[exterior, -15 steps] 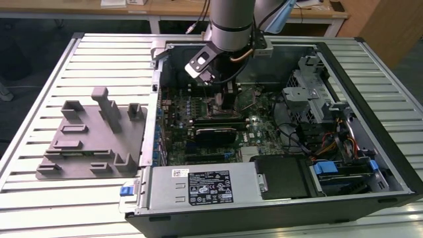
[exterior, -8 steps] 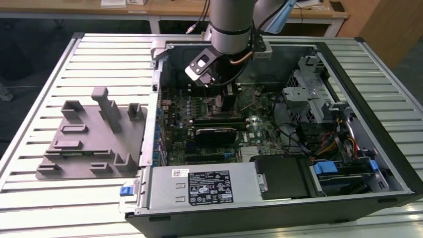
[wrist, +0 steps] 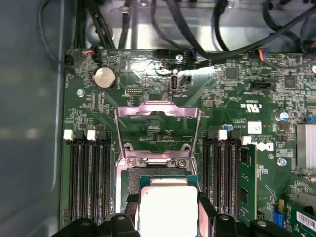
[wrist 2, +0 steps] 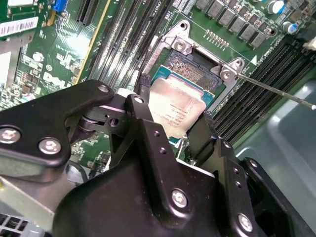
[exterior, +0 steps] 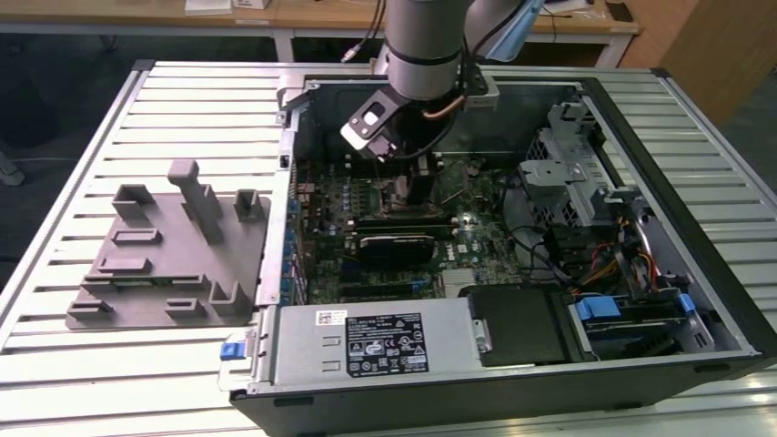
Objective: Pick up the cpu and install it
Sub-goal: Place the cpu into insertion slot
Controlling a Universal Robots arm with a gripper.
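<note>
Slatted tabletop carrying an open desktop computer case; we take the CPU socket as landmark. A grey fixture plate lies on the tabletop well apart from the socket, outside the case on the exterior view's left. The arm reaches down into the case above the socket. The green motherboard surrounds the socket, with memory slots on two sides of it. The load plate stands swung open just beside the socket.

The end effector is clenched on the cpu, one black finger against each of two opposite edges. In both wrist views the cpu sits over the socket, silver lid up; part of the socket's pin field shows beyond it. Whether it is seated or just above, we cannot tell.

We judge the cpu light, thin and stiff, its lid smooth. Its underside and the socket pins are probably fragile, so the edges are the proper hold.
</note>
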